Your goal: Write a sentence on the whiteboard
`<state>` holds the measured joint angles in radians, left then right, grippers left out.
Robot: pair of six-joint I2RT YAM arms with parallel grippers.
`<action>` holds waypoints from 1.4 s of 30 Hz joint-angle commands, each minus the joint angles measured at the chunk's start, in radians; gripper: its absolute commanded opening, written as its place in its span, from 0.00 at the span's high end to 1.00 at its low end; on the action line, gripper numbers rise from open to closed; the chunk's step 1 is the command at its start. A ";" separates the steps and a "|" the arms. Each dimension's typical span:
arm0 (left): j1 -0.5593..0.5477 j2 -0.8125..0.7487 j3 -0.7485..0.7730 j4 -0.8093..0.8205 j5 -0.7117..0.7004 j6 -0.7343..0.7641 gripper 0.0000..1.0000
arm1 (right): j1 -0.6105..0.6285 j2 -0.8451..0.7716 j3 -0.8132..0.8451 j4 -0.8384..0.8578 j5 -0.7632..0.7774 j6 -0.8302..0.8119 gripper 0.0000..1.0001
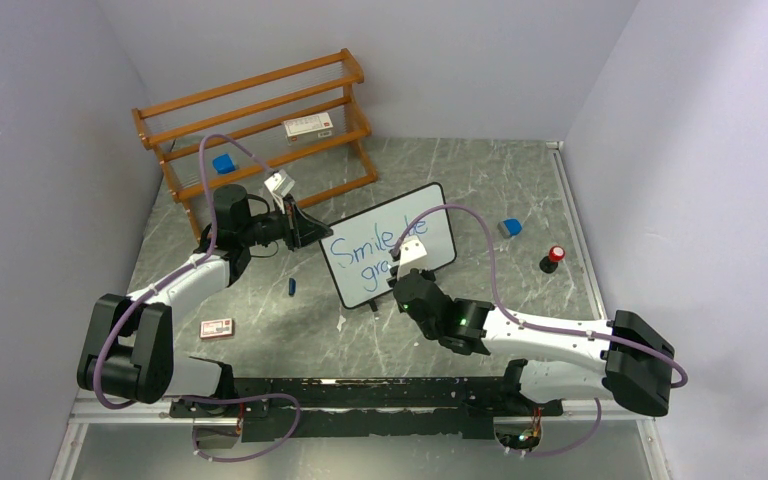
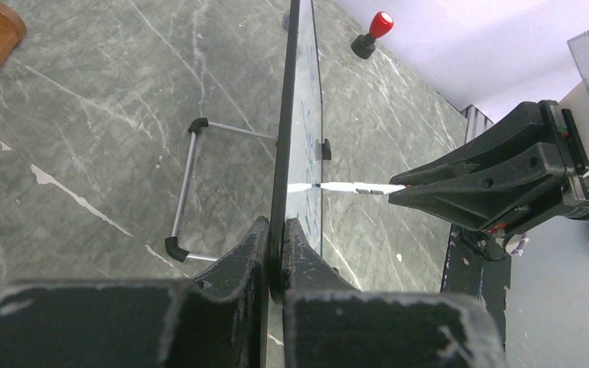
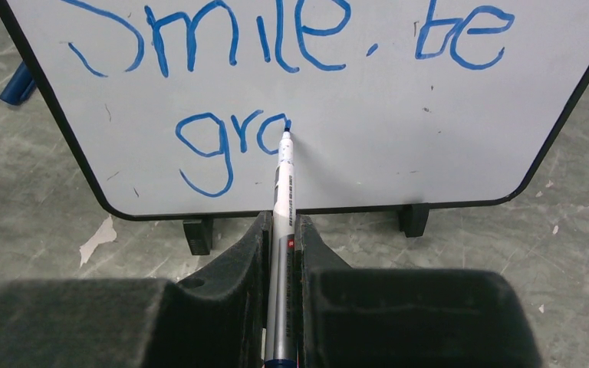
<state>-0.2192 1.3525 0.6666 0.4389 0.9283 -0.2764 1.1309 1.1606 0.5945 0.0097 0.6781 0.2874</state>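
Two grippers busy: left gripper (image 2: pixel 276 230) clenched on the left edge of the whiteboard (image 3: pixel 399 138), which stands upright mid-table (image 1: pixel 520 180). The right gripper (image 3: pixel 282 230) grasps a marker (image 3: pixel 284 188), tip touching the board. The sentence (image 1: pixel 360 243) reads "Smile be gra", in blue.

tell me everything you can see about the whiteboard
The whiteboard is a small white rectangle with a thin black frame, rounded corners and two short black feet, standing on the grey marbled table with a wire prop behind. Its blue writing reads "Smile be" over an unfinished "gra". The left gripper clamps its side edge; the marker in the right gripper touches the last letter.
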 commanded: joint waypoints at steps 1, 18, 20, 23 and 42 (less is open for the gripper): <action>0.004 0.023 0.007 -0.033 -0.012 0.054 0.95 | -0.010 -0.009 -0.017 -0.040 -0.019 0.029 1.00; 0.004 0.022 0.008 -0.040 -0.013 0.061 0.95 | -0.009 -0.029 -0.038 -0.046 0.019 0.043 1.00; 0.004 0.022 0.008 -0.040 -0.013 0.060 0.95 | -0.008 -0.034 -0.039 -0.038 0.020 0.042 1.00; 0.004 0.022 0.008 -0.042 -0.014 0.061 0.95 | -0.008 -0.053 -0.038 -0.024 0.012 0.035 1.00; 0.004 0.025 0.007 -0.032 -0.010 0.052 0.95 | -0.010 -0.087 -0.044 0.013 0.045 0.025 1.00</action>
<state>-0.2192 1.3525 0.6670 0.4381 0.9295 -0.2764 1.1267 1.0687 0.5617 -0.0265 0.6964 0.3126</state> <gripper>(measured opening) 0.089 0.139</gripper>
